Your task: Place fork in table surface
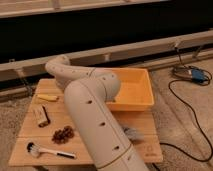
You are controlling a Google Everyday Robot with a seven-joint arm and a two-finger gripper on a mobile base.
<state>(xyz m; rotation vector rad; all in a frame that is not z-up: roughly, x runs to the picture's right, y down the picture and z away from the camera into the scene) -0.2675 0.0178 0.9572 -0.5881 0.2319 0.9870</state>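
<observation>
The table surface [27, 134] is a light-brown plank top in the lower left of the camera view. My white arm [92, 117] rises from the bottom, bends at an elbow [59, 67] over the table's back edge and reaches left toward the table's back-left corner. My gripper is hidden behind the thick arm segment, over the back-left of the table. No fork shows in this view.
On the table lie a yellow item [47, 97], a small brown-and-white packet [42, 116], a brown cluster [63, 135] and a brush with a white head [46, 150]. A grey object [133, 132] peeks out right of the arm. Cables and a blue device [194, 75] lie on the floor at the right.
</observation>
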